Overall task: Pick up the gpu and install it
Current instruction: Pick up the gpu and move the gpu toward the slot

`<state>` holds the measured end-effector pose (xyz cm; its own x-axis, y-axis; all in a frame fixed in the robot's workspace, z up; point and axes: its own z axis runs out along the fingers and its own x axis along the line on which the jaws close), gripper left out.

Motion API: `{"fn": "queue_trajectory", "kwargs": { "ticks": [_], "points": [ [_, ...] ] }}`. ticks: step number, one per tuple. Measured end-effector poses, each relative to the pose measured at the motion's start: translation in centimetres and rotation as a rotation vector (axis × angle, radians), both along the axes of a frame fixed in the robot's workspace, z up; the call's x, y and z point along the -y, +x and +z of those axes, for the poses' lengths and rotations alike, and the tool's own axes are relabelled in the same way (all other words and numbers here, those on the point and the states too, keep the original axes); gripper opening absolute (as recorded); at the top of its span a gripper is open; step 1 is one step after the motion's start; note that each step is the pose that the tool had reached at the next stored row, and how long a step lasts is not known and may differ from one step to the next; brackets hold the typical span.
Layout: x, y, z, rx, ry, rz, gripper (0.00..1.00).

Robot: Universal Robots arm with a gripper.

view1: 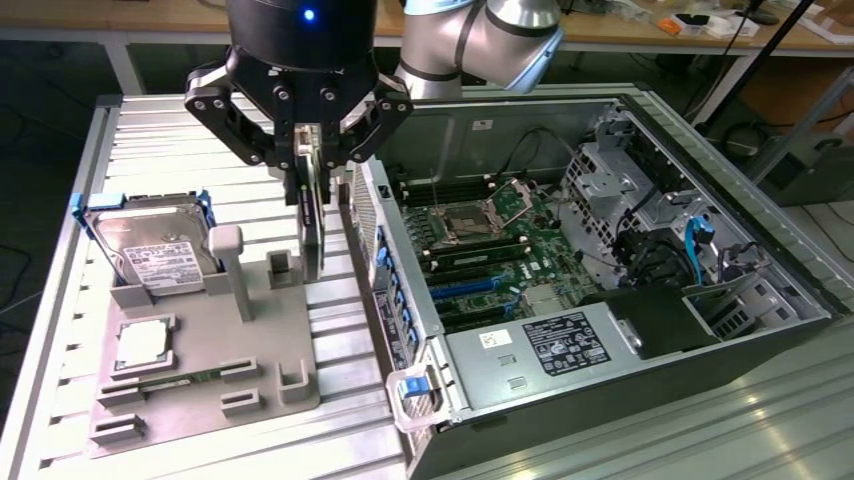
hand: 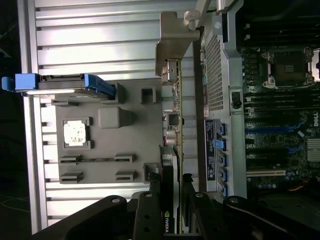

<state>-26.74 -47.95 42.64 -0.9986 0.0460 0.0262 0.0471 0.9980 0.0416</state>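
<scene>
Exterior view: a robot arm [view1: 481,40] holds its gripper [view1: 310,195] still in the upper left-centre of the frame, between a grey fixture tray [view1: 267,340] and an open computer case [view1: 767,345].
Grip: the fingers are drawn in to a narrow gap and pinch the gpu [view1: 312,245] by its two flat faces, near its upper end.
Card: the gpu hangs upright and edge-on, a thin dark strip just beside the case's perforated outer wall. Its lower end hangs in the air, clear of the tray.
Wrist view: the gpu [hand: 175,125] runs lengthwise away from the gripper [hand: 176,175], with its silvery bracket [hand: 175,50] at the far end.
Tray: at the frame's lower left it carries a hard drive [view1: 154,255] in a blue carrier, a processor [view1: 144,342] and a memory stick [view1: 180,378].
Case: it occupies the right half of the frame, with the motherboard [view1: 514,245] exposed.
</scene>
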Motion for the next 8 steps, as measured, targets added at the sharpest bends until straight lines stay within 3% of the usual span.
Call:
{"fn": "queue_trajectory", "kwargs": {
  "ticks": [8],
  "points": [
    [0.0,0.22,0.0,0.0,-0.0002,0.0,0.27]
  ]
}}
